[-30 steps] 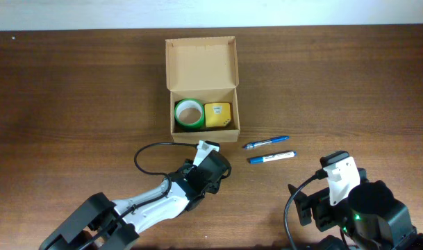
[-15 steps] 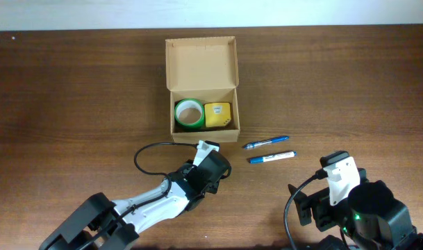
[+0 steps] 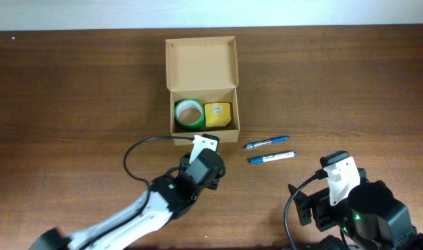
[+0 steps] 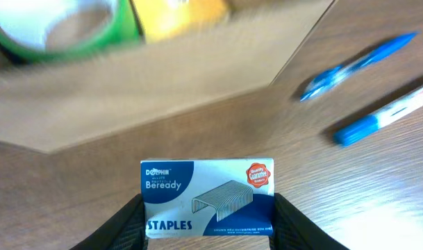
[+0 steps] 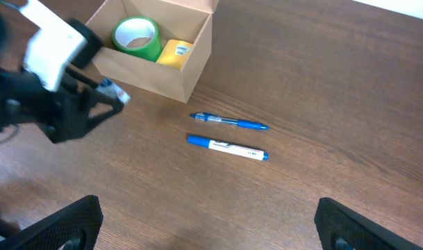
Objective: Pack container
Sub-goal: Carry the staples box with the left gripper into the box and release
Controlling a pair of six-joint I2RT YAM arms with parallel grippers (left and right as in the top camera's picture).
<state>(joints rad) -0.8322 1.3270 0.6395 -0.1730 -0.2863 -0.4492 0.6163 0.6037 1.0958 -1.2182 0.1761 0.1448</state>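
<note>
Left wrist: left tool (image 4: 208,226) clamps glossy rectangular staples box (image 4: 208,187).

Light is bright, even and soft from above; the table (image 3: 72,83) carries a pale sheen and only faint shadows. Between the left fingers (image 4: 126,222) the staple box (image 4: 208,198) is sharp; beyond them the container (image 4: 162,90) and green tape roll (image 4: 58,28) smear out of focus. The left arm (image 3: 138,208) is motion-blurred, and the right fingers (image 5: 58,226) are dark, with clear edges.
</note>
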